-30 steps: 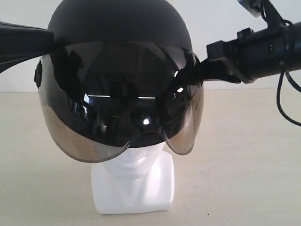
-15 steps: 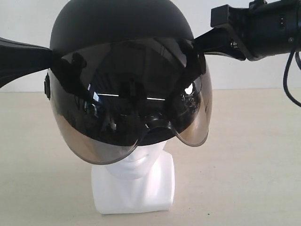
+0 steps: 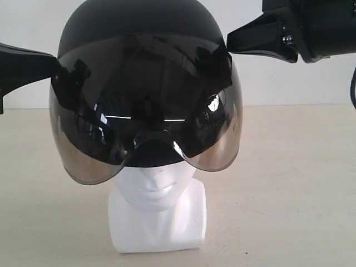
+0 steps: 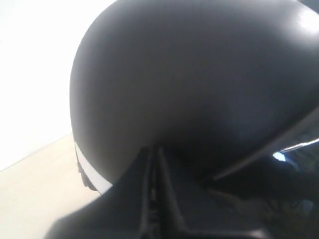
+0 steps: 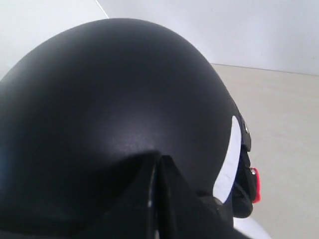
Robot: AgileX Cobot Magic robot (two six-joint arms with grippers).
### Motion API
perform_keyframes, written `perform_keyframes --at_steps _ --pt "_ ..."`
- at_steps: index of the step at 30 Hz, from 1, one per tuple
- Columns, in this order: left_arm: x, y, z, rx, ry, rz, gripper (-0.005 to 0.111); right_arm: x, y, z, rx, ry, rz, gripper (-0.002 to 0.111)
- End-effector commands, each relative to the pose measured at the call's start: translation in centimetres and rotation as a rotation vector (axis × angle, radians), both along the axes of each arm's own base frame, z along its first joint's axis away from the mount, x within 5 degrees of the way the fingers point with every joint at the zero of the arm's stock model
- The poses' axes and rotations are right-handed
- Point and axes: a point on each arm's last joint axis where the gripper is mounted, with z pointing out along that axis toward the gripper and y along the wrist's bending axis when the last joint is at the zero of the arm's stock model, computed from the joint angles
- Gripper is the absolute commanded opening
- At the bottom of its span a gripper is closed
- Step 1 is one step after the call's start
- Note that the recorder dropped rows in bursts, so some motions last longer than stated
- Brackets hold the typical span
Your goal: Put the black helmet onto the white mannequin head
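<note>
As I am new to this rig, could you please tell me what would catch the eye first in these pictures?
The black helmet with its smoky visor fills the upper middle of the exterior view. It sits over the white mannequin head, whose mouth and chin show below. The left tool and right tool grip its two sides.

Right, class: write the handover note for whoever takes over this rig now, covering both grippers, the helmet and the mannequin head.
Left gripper: shut on the black helmet, at its side rim.
Right gripper: shut on the opposite side.
White mannequin head: upright on the table; helmet over its crown, visor hiding the eyes, mouth and chin showing.
Done: helmet brought over the head.
Left: seating cannot be confirmed; lower if needed, then open both grippers.
</note>
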Motion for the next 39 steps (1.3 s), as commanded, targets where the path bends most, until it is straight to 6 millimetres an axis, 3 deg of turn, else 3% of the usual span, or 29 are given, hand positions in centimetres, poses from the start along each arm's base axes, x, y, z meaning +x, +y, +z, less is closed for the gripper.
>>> perform_keyframes --at_steps 1,11,21,39 --pt "-0.3 -0.8 0.3 -0.017 0.013 -0.100 0.004 -4.1 1.9 -0.7 0.008 0.148 0.425 0.000" --pt "-2.2 -0.7 1.8 -0.030 -0.051 -0.118 0.004 -4.1 1.8 -0.7 0.002 0.145 0.426 0.000" --pt "-2.4 -0.8 1.9 -0.031 -0.056 -0.127 0.004 -4.4 1.2 0.8 -0.073 0.054 0.347 0.000" --pt "-2.5 -0.8 2.1 -0.035 -0.060 -0.129 0.004 -3.1 0.5 8.2 -0.121 -0.265 0.172 0.000"
